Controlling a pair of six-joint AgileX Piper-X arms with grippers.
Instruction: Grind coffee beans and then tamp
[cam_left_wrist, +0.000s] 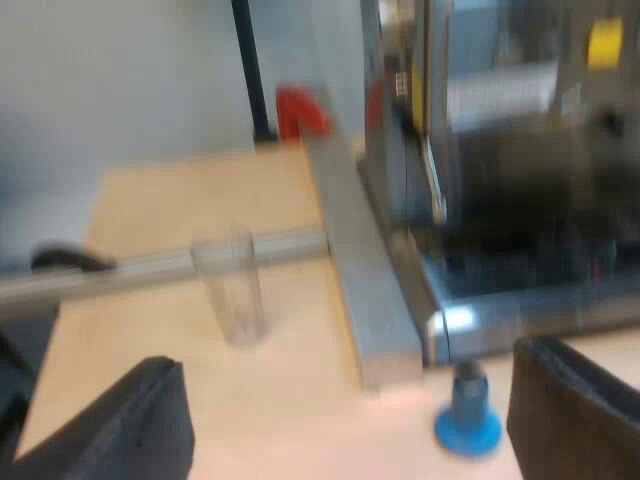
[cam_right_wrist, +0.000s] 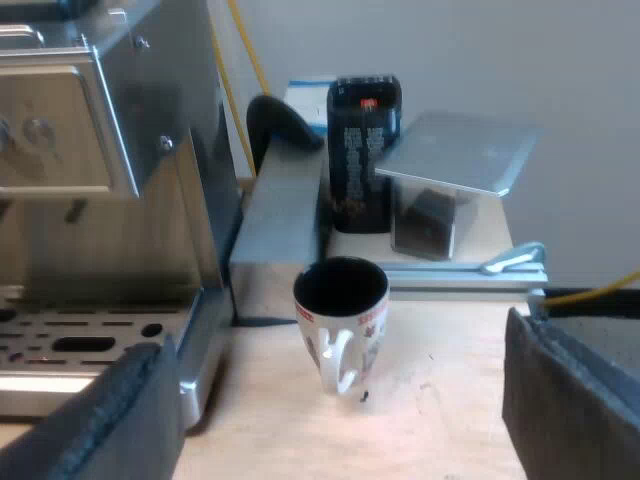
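On pale surface (cam_left_wrist: 150, 220) beside steel espresso machine (cam_left_wrist: 480, 150), blue tamper (cam_left_wrist: 467, 415) and clear measuring glass (cam_left_wrist: 232, 290) located. Released: left hand (cam_left_wrist: 345, 410), right hand (cam_right_wrist: 330, 410); white printed mug (cam_right_wrist: 340, 320) ahead of latter.

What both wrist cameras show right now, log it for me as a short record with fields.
espresso machine: on the table, drip tray at its front
mug: upright on the table, beside the drip tray
measuring glass: upright on the table, apart from the tamper
tamper: blue, standing by the machine's corner
black bag: upright beyond the mug
left end effector: open, holding nothing, near the tamper
right end effector: open, holding nothing, facing the mug
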